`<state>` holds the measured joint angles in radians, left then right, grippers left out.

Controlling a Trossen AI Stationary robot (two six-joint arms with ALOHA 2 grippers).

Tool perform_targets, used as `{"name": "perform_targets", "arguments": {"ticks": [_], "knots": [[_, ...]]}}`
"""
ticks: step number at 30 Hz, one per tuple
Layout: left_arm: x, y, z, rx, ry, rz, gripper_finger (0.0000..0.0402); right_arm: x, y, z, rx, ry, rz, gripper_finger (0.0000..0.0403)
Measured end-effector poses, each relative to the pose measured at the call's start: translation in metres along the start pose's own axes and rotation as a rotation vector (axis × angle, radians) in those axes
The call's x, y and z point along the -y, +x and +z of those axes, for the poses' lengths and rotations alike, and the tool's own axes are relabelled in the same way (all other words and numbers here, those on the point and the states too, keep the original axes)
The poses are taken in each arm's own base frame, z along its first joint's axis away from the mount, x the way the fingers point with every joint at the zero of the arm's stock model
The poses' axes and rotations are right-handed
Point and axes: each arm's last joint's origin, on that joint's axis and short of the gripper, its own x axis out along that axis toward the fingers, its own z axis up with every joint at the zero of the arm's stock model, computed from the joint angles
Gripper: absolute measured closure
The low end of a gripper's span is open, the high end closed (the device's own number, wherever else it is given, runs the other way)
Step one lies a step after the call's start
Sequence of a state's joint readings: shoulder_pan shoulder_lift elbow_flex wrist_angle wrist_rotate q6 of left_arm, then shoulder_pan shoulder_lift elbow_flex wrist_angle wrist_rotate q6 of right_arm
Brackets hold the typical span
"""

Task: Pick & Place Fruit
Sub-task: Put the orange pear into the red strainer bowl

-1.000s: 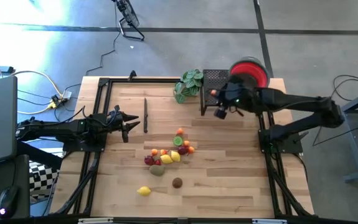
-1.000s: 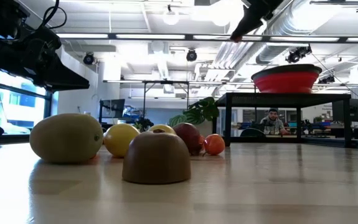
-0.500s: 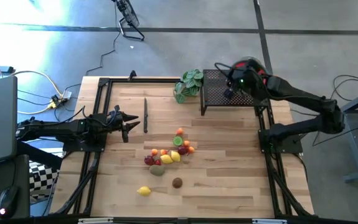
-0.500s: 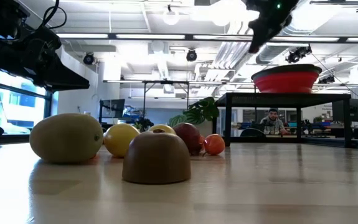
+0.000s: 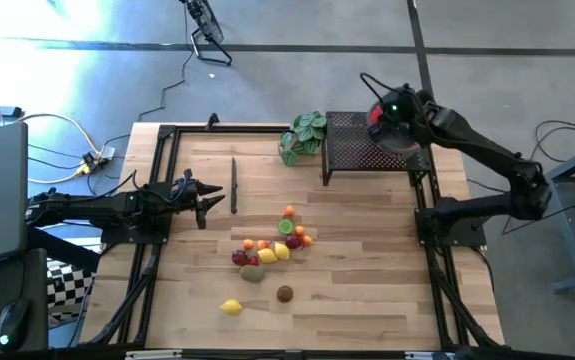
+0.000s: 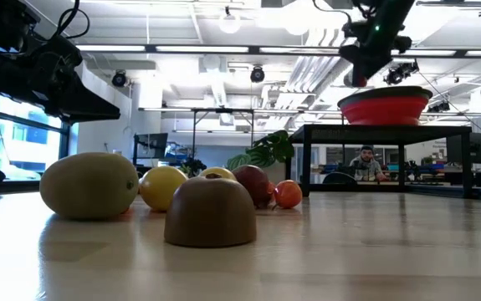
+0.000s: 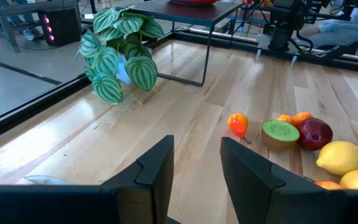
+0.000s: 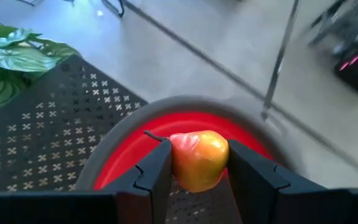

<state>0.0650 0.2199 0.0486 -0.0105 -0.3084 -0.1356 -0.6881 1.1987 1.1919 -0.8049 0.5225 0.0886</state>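
Your right hand (image 8: 198,163) pinches a small orange-red toy fruit (image 8: 198,158) above the red collapsible bowl (image 8: 129,162), poised to drop it in. Your left hand (image 7: 196,163) waits part-open over the wooden desk (image 5: 367,280), holding nothing.

1 fruit (image 8: 197,165) betw. right gripper (image 8: 198,148) fingers; 1 red bowl (image 8: 121,167) just under it. Approx. 14 fruits (image 5: 272,252) well away on table (image 5: 367,285). 1 plant (image 5: 305,135), 1 mesh stand (image 5: 352,150).

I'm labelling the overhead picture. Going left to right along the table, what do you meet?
left gripper → knife → pile of fruit → leafy plant → black mesh stand → right gripper, holding a fruit over the red bowl.
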Motion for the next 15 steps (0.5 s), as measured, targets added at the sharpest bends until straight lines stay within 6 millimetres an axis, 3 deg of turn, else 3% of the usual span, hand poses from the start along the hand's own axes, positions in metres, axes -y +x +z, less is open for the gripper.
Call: {"name": "perform_targets", "arguments": {"ticks": [15], "knots": [[0.0, 0.0, 0.0, 0.0, 0.0, 0.0, 0.0274, -0.004, 0.051, -0.008, -0.22, -0.025, -0.045, 0.0272]]}}
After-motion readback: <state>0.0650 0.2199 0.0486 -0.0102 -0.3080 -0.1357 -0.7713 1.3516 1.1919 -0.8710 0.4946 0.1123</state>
